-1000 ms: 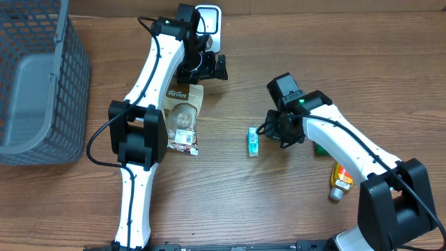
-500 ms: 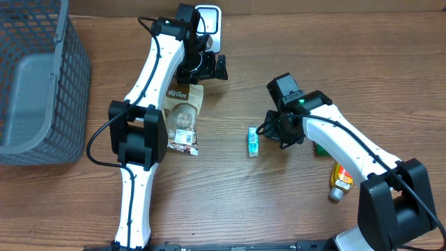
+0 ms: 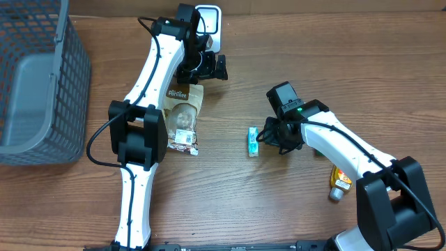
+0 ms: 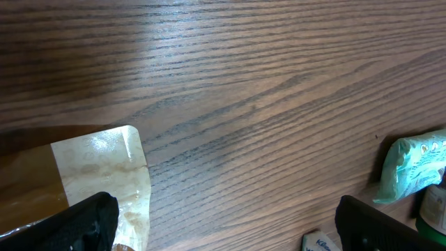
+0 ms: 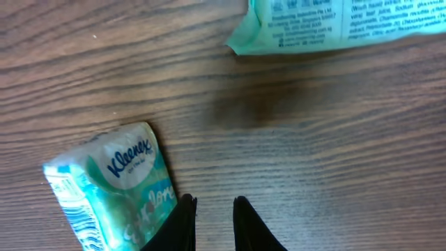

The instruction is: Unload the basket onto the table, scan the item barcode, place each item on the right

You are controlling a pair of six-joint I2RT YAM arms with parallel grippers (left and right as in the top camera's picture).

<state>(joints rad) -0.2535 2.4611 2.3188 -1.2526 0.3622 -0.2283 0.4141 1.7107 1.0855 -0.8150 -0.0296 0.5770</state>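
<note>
Counted across the table, there is one basket, one pouch, one scanner, one tissue pack, one green pack, two bottles and two arms.

The grey mesh basket point(image 3: 42, 84) stands far to the left of both sets of fingers, cut off by the frame edge. Only its grey floor shows inside.

The brown pouch point(image 3: 182, 111) lies just on the near side of the left gripper point(image 3: 209, 67). In the left wrist view only one corner of the pouch shows, beside the left-hand finger point(image 4: 87, 223). That gripper's two fingers stand wide apart over bare wood, holding nothing.

The white scanner point(image 3: 209, 17) sits just beyond the left gripper, partly covered by the arm.

The tissue pack point(image 3: 253, 141), the thing to be scanned, lies flat on the wood just ahead of the right gripper point(image 3: 267, 134). In the right wrist view it sits just left of the fingers point(image 5: 182, 224). Whether it touches them cannot be told. Those fingers are drawn almost together with nothing between them.

The green pack point(image 5: 348, 24) lies beyond the right fingertips, well apart from them. The top edge cuts it off and its small print is unreadable.

The bottles lie behind the right gripper, beside its arm, and their labels are too small to read.
</note>
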